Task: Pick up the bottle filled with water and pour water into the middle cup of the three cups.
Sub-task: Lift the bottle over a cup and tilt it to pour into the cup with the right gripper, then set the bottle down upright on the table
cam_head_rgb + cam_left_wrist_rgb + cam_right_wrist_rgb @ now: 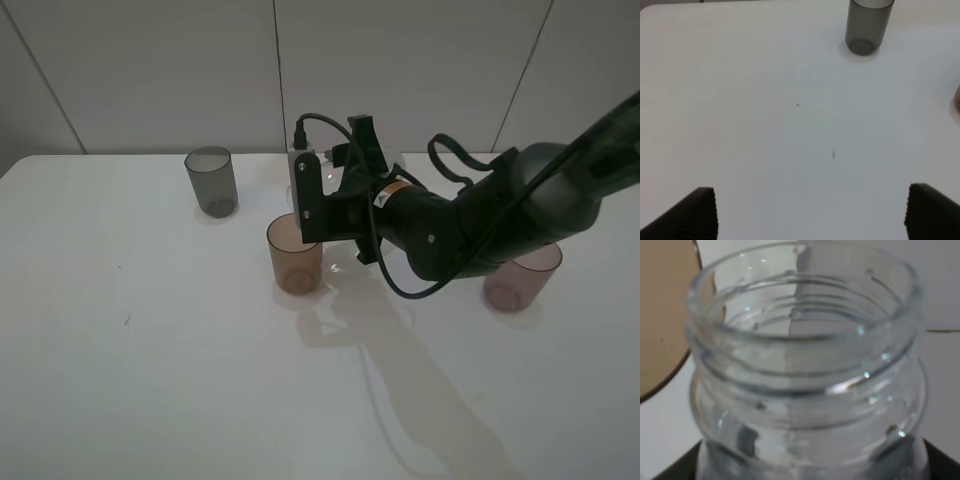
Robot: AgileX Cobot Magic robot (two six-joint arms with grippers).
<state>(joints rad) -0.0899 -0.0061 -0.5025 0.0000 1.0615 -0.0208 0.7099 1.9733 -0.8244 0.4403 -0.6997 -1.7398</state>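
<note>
My right gripper (308,200) reaches across the middle and is shut on the clear capless bottle (805,370), just above and behind the amber-brown middle cup (294,255). In the right wrist view the bottle's threaded neck fills the frame, with the amber cup (662,315) beside it. In the exterior view the gripper mostly hides the bottle. I see no stream of water. The smoky grey cup (212,181) stands at the back left and the pinkish-mauve cup (520,276) at the right, partly behind the arm. My left gripper (812,215) is open and empty over bare table.
The white table (150,350) reaches to a pale wall at the back. The right arm and its cable span the table between the amber and mauve cups. The left wrist view shows the grey cup (867,25) far ahead of the open fingers (702,212).
</note>
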